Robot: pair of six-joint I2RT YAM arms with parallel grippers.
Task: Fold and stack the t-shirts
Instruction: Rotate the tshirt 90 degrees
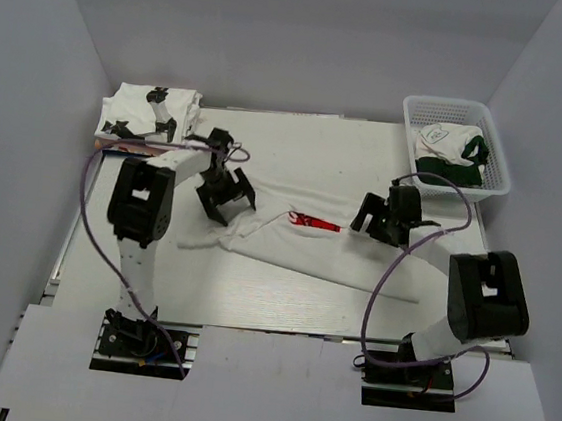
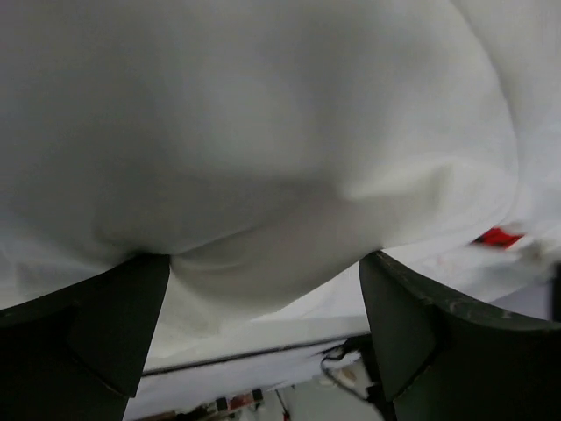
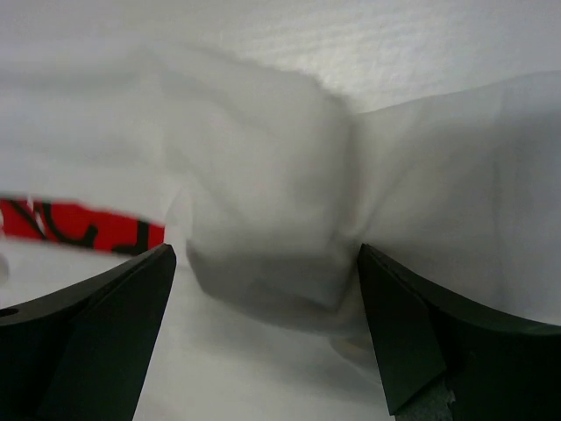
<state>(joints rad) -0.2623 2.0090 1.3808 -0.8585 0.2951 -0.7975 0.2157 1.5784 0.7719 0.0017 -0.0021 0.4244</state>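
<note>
The red-logo t-shirt (image 1: 307, 248) lay crumpled mid-table. The left gripper (image 1: 228, 201) and right gripper (image 1: 378, 226) sat spread wide around bunched cloth, nothing pinched. Clamping there could've grabbed extra layers and dragged the fold crooked.

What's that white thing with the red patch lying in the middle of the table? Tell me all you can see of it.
It is a white t-shirt, soft thin cloth by its look, lying creased and partly folded across the table. A red print with dark marks shows near its middle. The left claw and the right claw sit at opposite ends of it, both open, with bunched cloth between their fingers.
</note>
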